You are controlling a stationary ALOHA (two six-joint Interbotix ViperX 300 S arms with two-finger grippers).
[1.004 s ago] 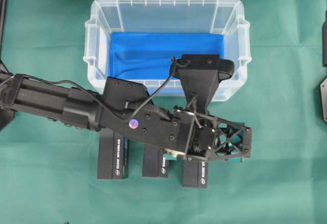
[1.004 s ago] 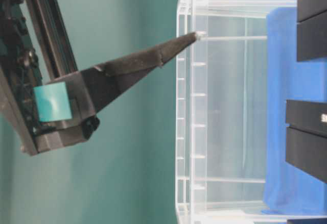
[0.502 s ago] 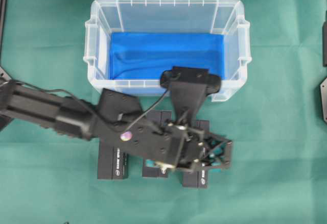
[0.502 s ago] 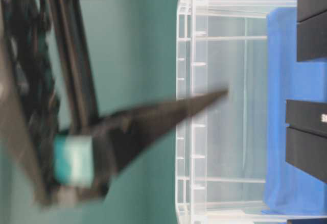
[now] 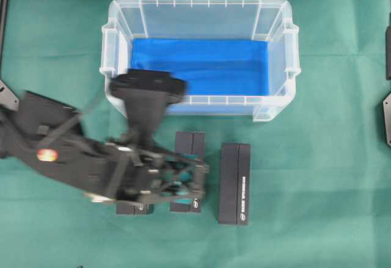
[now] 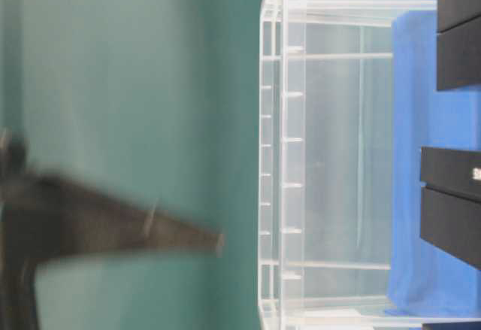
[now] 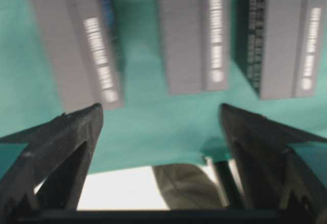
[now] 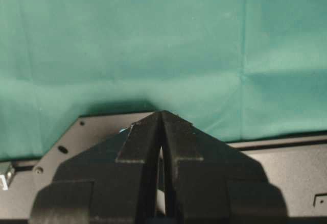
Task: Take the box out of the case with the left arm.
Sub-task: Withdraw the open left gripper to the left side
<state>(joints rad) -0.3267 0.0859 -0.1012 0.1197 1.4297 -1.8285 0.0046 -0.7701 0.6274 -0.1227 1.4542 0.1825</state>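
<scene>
The case (image 5: 115, 18) is a clear tub at the back of the green cloth, and only its blue floor sheet (image 5: 201, 63) shows inside. Three black boxes lie on the cloth in front of it. The right one (image 5: 234, 184) is in full view. The middle one (image 5: 189, 146) and the left one (image 5: 135, 209) are partly under my left arm. My left gripper (image 5: 194, 182) hovers over the middle box. In the left wrist view the left gripper (image 7: 161, 109) is open with bare cloth between its fingers (image 7: 66, 142). My right gripper (image 8: 161, 114) is shut and empty.
The cloth's near edge and a bright floor show below the boxes in the left wrist view. Black metal parts (image 5: 387, 118) sit at the right edge of the overhead view. A black plate (image 8: 286, 168) lies under my right gripper.
My left arm has swung left. The right box is now uncovered. The gripper stayed open, and the boxes have not moved.
</scene>
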